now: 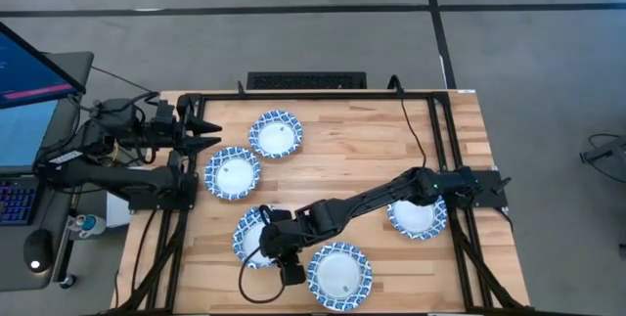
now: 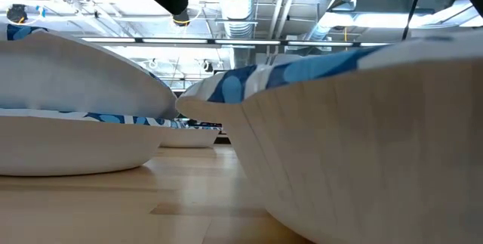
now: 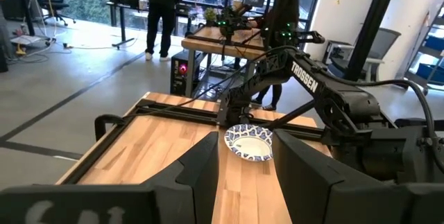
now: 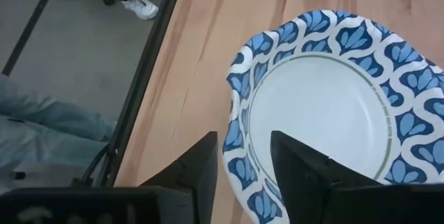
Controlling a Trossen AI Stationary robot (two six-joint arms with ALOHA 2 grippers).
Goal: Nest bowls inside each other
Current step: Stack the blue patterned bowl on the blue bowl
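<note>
Five places with blue-rimmed white bowls show in the high view: one far (image 1: 275,135), one beside it (image 1: 233,172), one under my right arm (image 1: 418,216), one near the near edge (image 1: 339,275), and one at my right gripper (image 1: 250,230). My right gripper (image 1: 269,246) (image 4: 243,165) is part open at that bowl (image 4: 326,106). In the low view that bowl (image 2: 83,70) is tilted in front of another bowl (image 2: 68,146) that rests on the table. My left gripper (image 1: 210,132) (image 3: 246,175) is open at the table's left edge and touches nothing. My right gripper is open around the bowl's patterned rim (image 4: 236,148), one finger inside the bowl and one outside, coming from above. The rim is buckled inward beside the fingers (image 4: 232,78). The bowl is tilted, and its lower side is over bare table.
A black frame (image 1: 440,140) runs round the wooden table top. A laptop (image 1: 29,111) stands off the left edge. The near bowl (image 2: 362,138) fills the right of the low view. People stand at desks behind the table in the left wrist view (image 3: 163,9).
</note>
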